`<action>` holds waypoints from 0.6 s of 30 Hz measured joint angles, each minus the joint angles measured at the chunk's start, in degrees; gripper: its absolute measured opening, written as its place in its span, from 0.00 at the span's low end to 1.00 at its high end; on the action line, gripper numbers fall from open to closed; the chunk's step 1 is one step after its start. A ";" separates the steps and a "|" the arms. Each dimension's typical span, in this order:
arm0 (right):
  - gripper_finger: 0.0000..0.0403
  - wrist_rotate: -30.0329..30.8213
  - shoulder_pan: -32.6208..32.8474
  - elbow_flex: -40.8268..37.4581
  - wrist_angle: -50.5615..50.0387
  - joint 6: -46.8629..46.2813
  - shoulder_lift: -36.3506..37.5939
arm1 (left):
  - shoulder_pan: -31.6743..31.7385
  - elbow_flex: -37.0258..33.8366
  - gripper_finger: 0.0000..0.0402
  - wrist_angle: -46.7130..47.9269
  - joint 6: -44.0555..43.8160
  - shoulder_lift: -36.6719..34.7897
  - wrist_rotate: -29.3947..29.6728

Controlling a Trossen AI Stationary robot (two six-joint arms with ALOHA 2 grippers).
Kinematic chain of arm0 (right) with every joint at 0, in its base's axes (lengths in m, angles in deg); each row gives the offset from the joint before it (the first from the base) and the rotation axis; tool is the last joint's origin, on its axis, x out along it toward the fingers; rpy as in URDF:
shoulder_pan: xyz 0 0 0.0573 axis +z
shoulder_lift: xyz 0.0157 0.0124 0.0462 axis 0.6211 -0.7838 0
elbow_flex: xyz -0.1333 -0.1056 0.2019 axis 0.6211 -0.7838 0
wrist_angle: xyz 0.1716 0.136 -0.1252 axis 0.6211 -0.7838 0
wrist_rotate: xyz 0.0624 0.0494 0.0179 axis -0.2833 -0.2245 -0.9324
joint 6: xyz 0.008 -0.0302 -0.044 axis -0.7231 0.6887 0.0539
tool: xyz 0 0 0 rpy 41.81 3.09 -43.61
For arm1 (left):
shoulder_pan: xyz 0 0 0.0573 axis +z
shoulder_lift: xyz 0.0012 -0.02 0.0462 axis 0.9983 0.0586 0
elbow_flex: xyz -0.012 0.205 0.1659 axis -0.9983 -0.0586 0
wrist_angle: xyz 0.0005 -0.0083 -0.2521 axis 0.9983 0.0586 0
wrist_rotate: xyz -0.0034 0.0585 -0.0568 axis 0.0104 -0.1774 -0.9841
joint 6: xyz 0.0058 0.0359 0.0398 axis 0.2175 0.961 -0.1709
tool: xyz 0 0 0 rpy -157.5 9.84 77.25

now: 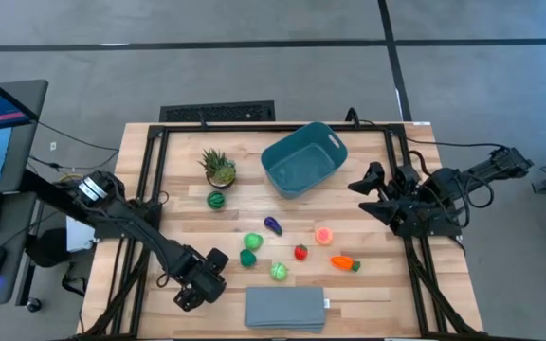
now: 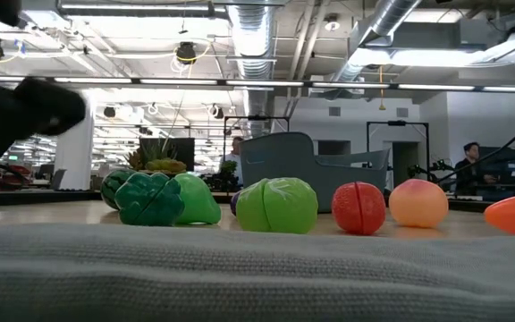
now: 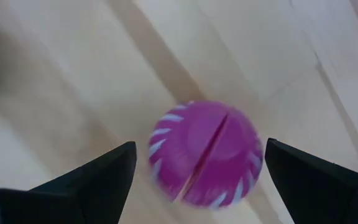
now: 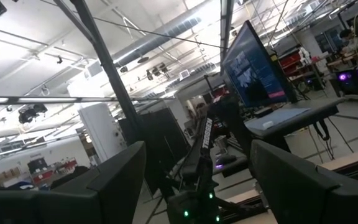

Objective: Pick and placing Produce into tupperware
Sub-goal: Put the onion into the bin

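Note:
A magenta toy with white stripes [image 3: 204, 152] lies on the wooden table; in the high view my left gripper hides it. My left gripper [image 3: 199, 149] [image 1: 190, 294] is open over the table's near left part, pointing down, one finger on each side of this toy. Whether the fingers touch it, I cannot tell. Other produce lies mid-table: green striped ball [image 1: 216, 200], purple eggplant [image 1: 273, 225], green pieces [image 1: 251, 248], light green cabbage [image 1: 280, 272], red piece [image 1: 300, 252], peach [image 1: 324, 236], carrot [image 1: 345, 263]. The teal bin [image 1: 303, 158] stands at the far middle. My right gripper [image 1: 366, 185] [image 4: 197, 180] waits open at the right, raised.
A spiky potted plant [image 1: 219, 168] stands left of the bin. A flat grey-blue slab [image 1: 285, 307] lies at the near edge, right of my left gripper. Black frame rails [image 1: 150, 180] run along both table sides. A monitor and a mouse sit off the table's left.

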 joint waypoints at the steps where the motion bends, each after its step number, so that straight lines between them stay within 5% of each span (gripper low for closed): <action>1: 0.78 0.00 0.00 0.00 -0.03 0.00 -0.02 | -0.24 0.00 0.86 -0.10 0.45 0.88 -0.53; 18: 0.78 0.00 0.00 0.00 -1.16 -0.44 0.31 | -0.28 0.49 0.72 -0.19 1.63 2.55 0.68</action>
